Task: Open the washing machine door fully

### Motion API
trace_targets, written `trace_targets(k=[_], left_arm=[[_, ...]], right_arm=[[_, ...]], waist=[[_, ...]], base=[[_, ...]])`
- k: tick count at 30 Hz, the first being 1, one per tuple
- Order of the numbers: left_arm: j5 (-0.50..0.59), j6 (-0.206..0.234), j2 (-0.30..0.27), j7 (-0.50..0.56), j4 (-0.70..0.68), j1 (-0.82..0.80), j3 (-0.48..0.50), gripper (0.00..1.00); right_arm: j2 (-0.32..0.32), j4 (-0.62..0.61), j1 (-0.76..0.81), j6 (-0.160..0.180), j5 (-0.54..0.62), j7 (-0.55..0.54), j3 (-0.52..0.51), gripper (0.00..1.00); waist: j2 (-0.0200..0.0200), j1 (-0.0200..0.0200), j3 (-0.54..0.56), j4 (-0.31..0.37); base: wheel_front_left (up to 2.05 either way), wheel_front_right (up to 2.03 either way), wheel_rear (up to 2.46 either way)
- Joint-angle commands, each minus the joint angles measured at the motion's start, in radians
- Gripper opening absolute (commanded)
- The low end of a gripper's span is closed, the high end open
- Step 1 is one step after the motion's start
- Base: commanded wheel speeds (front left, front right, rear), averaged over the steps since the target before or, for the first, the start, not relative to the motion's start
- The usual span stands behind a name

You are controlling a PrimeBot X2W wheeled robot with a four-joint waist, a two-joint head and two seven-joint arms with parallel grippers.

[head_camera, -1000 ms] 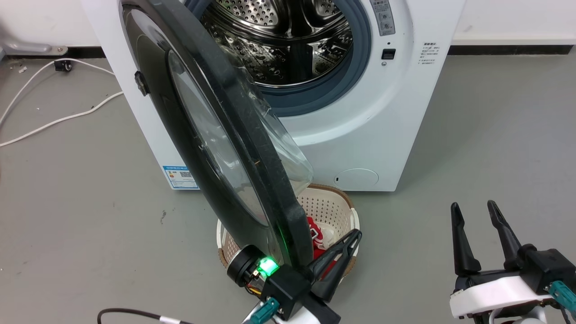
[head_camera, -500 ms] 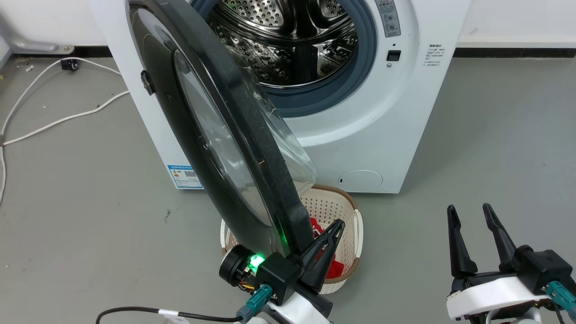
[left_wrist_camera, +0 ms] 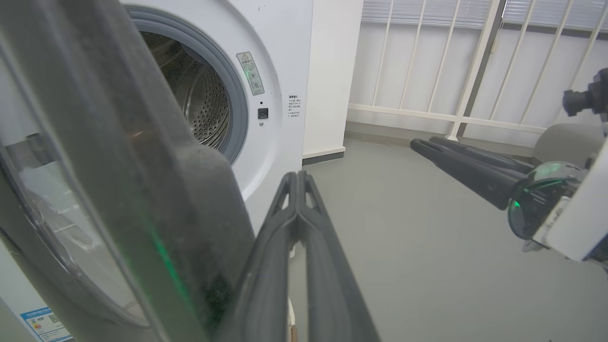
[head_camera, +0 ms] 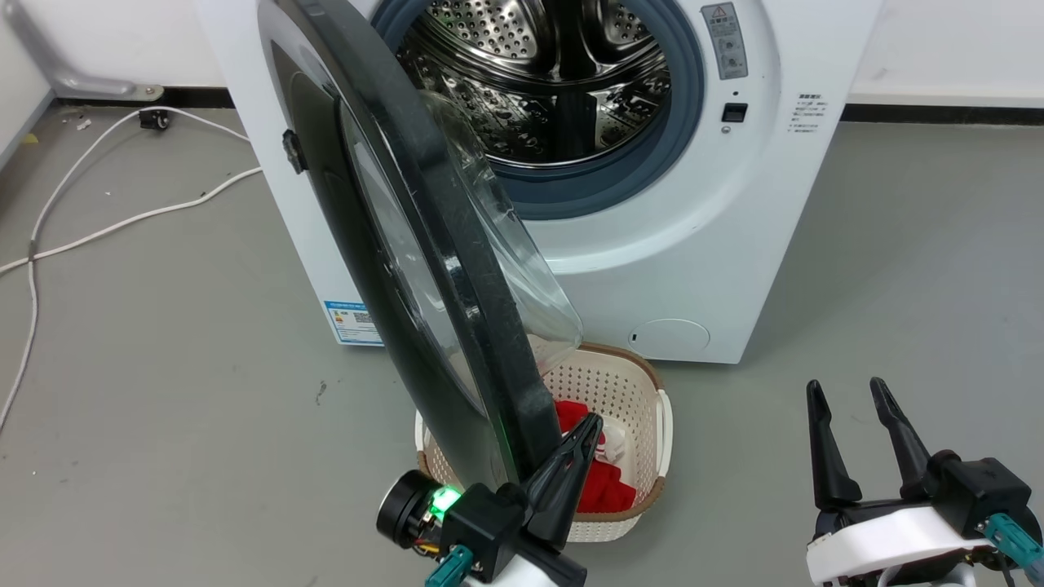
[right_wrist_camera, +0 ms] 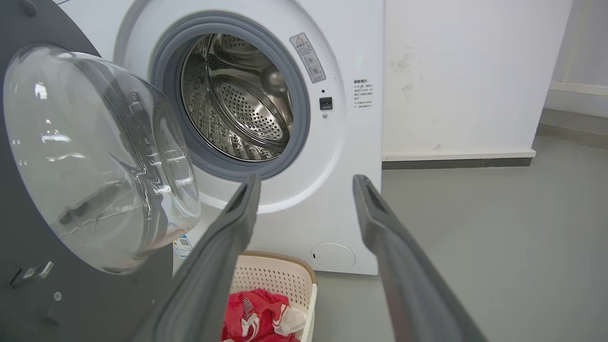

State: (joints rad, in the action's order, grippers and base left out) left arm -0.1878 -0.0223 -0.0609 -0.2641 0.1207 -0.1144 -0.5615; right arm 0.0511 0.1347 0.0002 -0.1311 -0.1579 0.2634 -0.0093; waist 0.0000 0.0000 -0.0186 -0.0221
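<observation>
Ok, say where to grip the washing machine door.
Grip the washing machine door by the thick free rim, coming from the glass bowl side, beside the shut left hand. That edge points toward the robot, farthest from the machine, probably giving best leverage.

We note bright, even indoor light; shadows on floor [head_camera: 897,244] soft, faint. Glare streaks on steel drum [head_camera: 563,73] and glass bowl of washing machine door [right_wrist_camera: 95,156]. At left wrist, green lamp [head_camera: 444,499] tints near door edge. Left wrist view: we find door rim and left gripper [left_wrist_camera: 297,176] blurred, far railing [left_wrist_camera: 475,71] bars splayed. Head and right wrist views sharp.
</observation>
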Motion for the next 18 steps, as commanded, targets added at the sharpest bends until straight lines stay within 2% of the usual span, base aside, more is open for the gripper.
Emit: trace_targets(k=[1,18], left_arm=[[0.002,0.012,-0.015,-0.001,-0.001,0.014,0.018,0.00],[0.030,0.058,-0.033,0.000,-0.126,0.161,0.063,0.00]], right_arm=[[-0.002,0.002,0.004,0.001,-0.004,0.002,0.001,1.00],[-0.002,0.024,0.026,0.001,-0.012,0.002,0.008,1.00]], waist=[[0.0000,0.0000,0.001,-0.006],[0.0000,0.0000,0.025,-0.135]], base=[[0.00,0.00,0.00],[0.00,0.00,0.00]])
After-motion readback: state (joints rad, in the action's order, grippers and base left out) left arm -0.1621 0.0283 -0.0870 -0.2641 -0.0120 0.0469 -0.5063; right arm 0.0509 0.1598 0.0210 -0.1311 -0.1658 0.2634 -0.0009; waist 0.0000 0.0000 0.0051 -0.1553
